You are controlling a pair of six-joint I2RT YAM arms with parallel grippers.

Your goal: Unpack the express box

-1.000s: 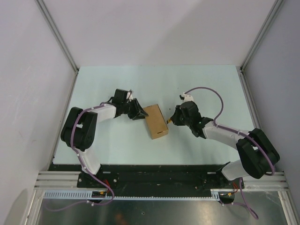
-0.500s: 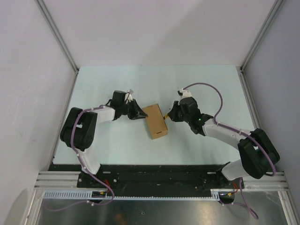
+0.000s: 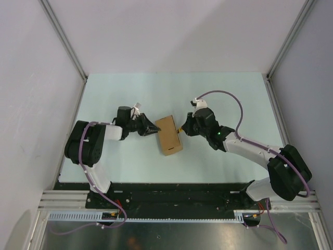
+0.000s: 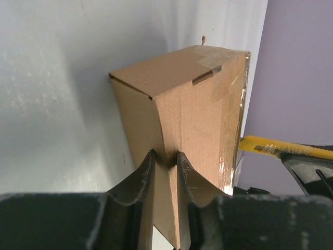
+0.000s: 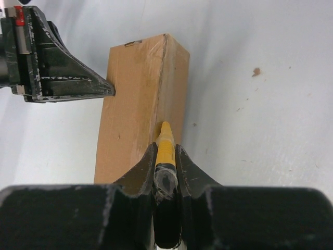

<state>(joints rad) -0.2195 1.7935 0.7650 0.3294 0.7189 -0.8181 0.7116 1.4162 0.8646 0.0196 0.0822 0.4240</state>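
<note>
The express box [image 3: 169, 135], plain brown cardboard with clear tape on its seams, lies at the middle of the table. My left gripper [image 3: 153, 128] is shut on the box's left vertical edge; in the left wrist view the fingers [image 4: 164, 158] pinch the cardboard of the box [image 4: 200, 104]. My right gripper [image 3: 182, 128] is shut on a yellow-and-black utility knife [image 5: 165, 144]. The knife's tip touches the box's [image 5: 132, 125] top right edge. The knife also shows in the left wrist view [image 4: 281, 149], past the box's right side.
The pale green table top [image 3: 234, 99] is walled by white panels with metal rails at the back and both sides. My left gripper's black fingers show in the right wrist view [image 5: 62, 75], against the box's far left side.
The box has shifted a little left and turned slightly. My left gripper has drawn back left with it. My right gripper has moved left and farther along the box's right edge with the knife.
</note>
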